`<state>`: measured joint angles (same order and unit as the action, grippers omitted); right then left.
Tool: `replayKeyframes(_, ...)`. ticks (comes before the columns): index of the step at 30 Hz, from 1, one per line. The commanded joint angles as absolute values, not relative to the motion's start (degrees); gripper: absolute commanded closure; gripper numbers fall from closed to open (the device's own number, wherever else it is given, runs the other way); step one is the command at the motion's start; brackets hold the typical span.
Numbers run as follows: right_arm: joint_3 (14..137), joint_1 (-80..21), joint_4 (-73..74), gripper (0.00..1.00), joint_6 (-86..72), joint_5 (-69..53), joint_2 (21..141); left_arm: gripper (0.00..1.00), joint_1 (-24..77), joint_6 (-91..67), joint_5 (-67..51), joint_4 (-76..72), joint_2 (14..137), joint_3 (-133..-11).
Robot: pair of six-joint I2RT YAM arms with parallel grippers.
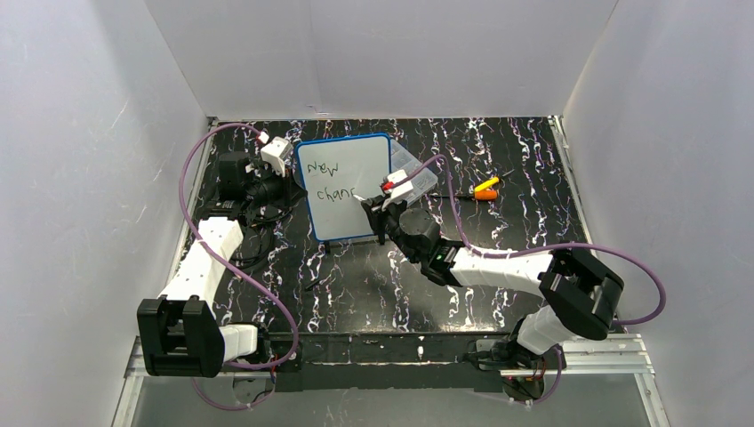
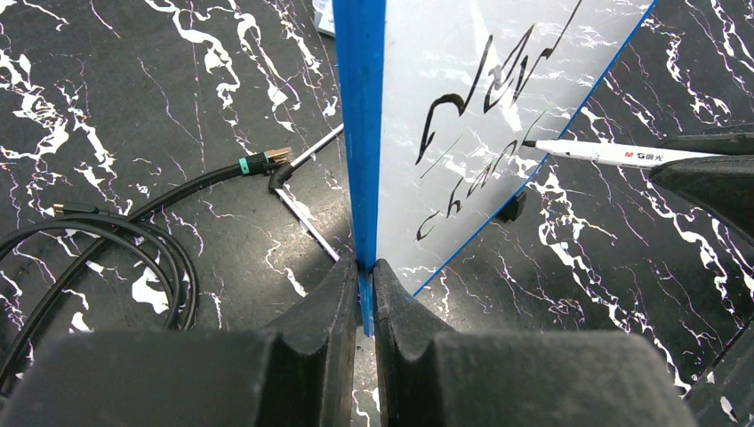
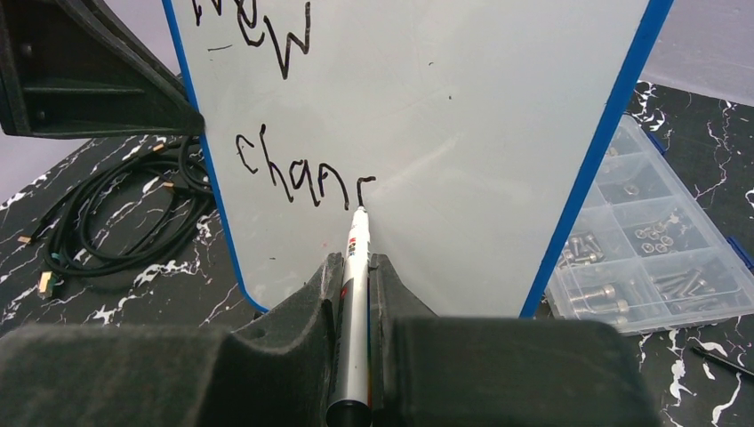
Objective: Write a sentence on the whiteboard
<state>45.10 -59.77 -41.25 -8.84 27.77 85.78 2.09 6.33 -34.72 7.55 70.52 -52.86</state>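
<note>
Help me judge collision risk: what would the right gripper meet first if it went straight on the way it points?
The whiteboard. The marker in the right gripper has its tip at the board, so it would likely press in before the gripper does.

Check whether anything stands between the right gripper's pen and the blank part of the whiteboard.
Nothing visible does. The pen, shut in the right gripper, has its tip at the whiteboard, just under the last written stroke; the surface beyond that stroke is bare.
</note>
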Motion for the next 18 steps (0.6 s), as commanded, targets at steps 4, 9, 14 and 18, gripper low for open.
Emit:
replayKeyframes(4, 44.1, -59.8, -42.1, 0.99, -8.8, 30.6, 83.6, 1.0, 2.1, 6.2, -36.1, 6.8, 69.4, -52.8)
replayKeyframes(9, 43.6, -59.8, -42.1, 0.99, -8.7, 30.9, 82.2, 1.0, 2.0, 6.3, -36.1, 6.7, 69.3, -52.8)
replayKeyframes(14, 43.1, -59.8, -42.6, 0.99, -8.7, 28.8, 80.6, 1.0, 2.1, 6.2, -36.1, 6.7, 69.3, -52.8)
replayKeyframes(18, 43.4, -59.8, -43.0, 0.99, -8.5, 29.3, 80.3, 1.0, 2.1, 6.2, -36.2, 6.7, 69.2, -52.8)
